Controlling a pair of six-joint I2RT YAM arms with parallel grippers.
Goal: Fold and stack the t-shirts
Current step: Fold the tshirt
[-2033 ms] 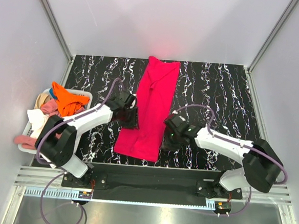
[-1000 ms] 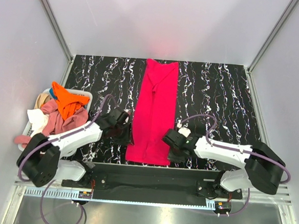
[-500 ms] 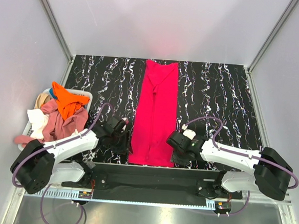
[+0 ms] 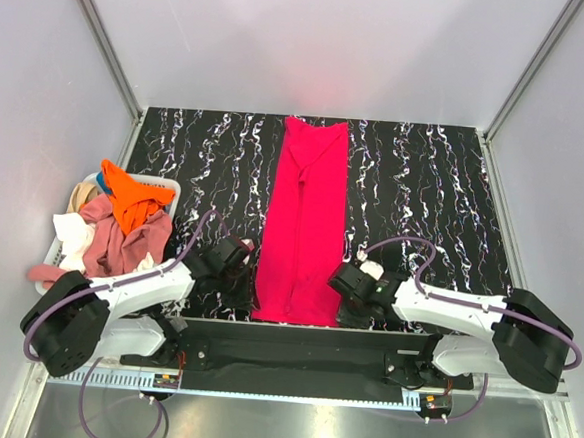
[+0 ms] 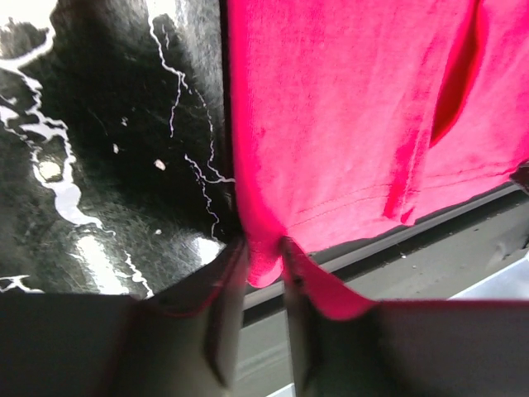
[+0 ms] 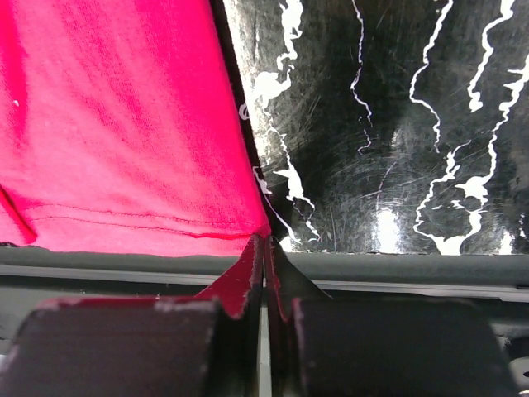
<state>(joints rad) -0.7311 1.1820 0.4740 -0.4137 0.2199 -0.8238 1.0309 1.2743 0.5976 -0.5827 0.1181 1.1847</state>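
Observation:
The bright pinkish-red t-shirt lies folded into a long narrow strip down the middle of the black marbled table, its hem at the near edge. My left gripper is closing on the hem's left corner; in the left wrist view the red cloth bulges between the gripper's tips. My right gripper is shut on the hem's right corner, with the shirt running into its closed tips. Orange, dusty pink, white and beige t-shirts lie heaped at the left.
A white basket beside the table's left edge holds the heaped shirts. The black front rail runs just below the shirt's hem. Grey walls and metal frame posts close in the table's back and sides.
Both grippers have drawn the shirt's near hem toward the front edge. The strip, slanted to the left two seconds ago, now lies straight and stretched.

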